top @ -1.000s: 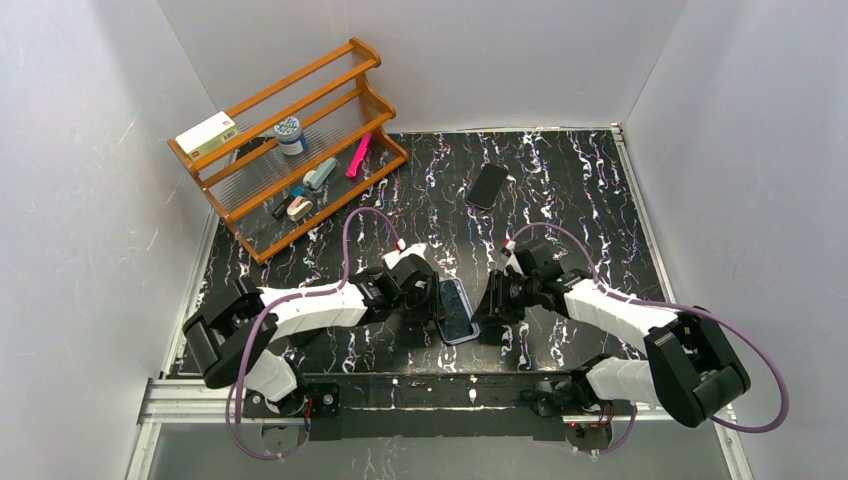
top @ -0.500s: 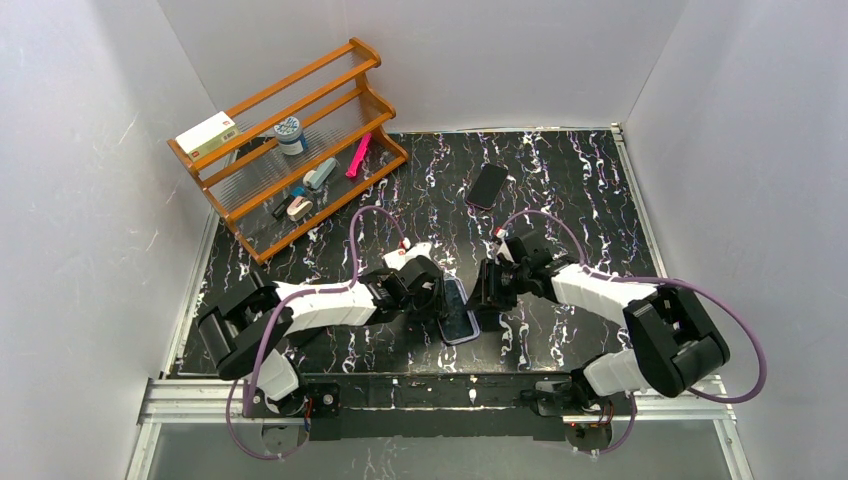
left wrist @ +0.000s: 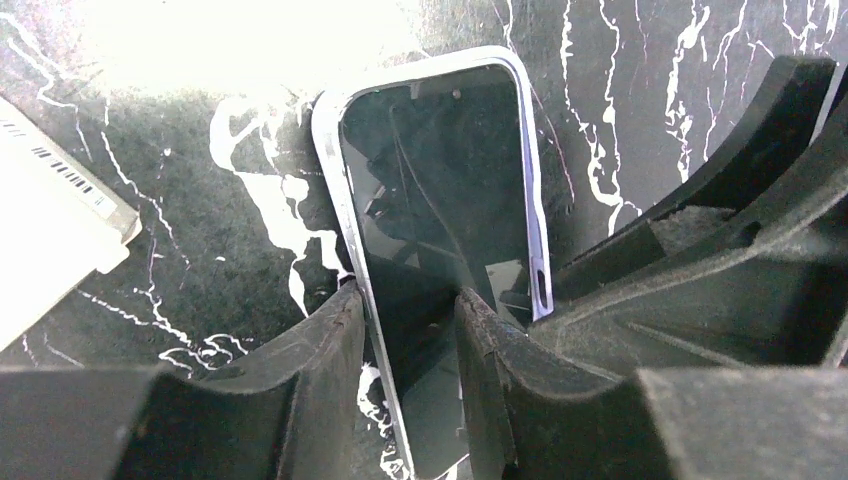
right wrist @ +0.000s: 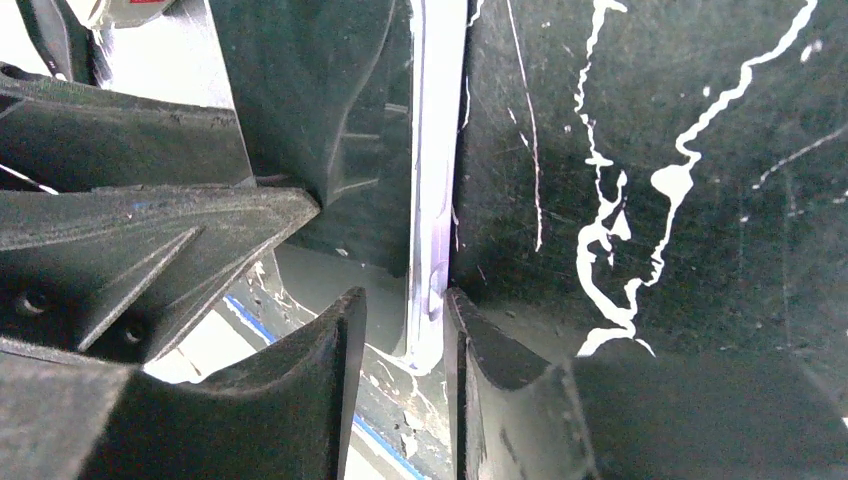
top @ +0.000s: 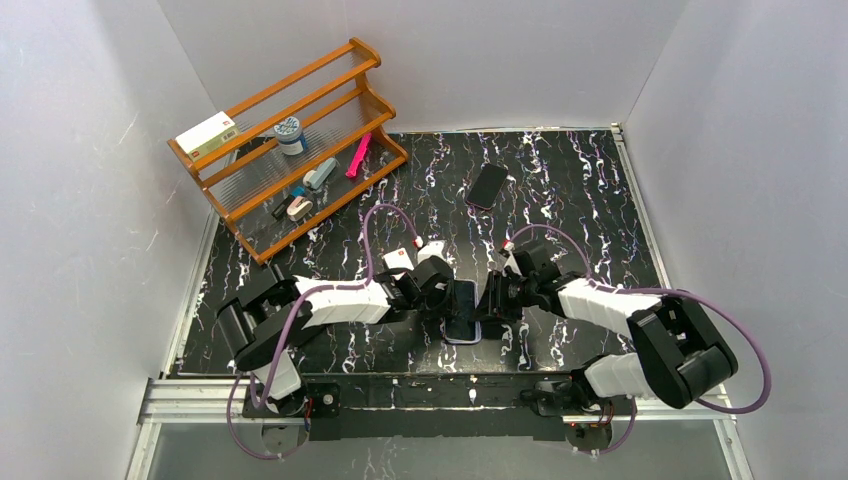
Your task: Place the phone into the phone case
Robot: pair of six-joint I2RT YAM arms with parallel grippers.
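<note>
So we've got the phone (left wrist: 440,200) lying flat, screen up, close to the near edge of the bench (top: 570,180), roughly midway along it and right between the two arms. The pale lilac phone case (left wrist: 328,150) wraps its top end and both long sides as far as we can see. We can't tell if it's seated all the way at the other end, since the fingers cover that bit. The left gripper (left wrist: 410,297) has its jaws apart, straddling the long side nearer the left arm. One finger touches the outside of the rim and the other rests on the glass. The right gripper (right wrist: 405,297) comes in from the opposite long side, jaws apart too. The rim stands in the gap, up against one finger with a sliver of daylight to the other. A second handset (top: 487,185) lies well apart toward the far edge, and a wooden rack (top: 383,108) of odds and ends sits at the far-left corner
</note>
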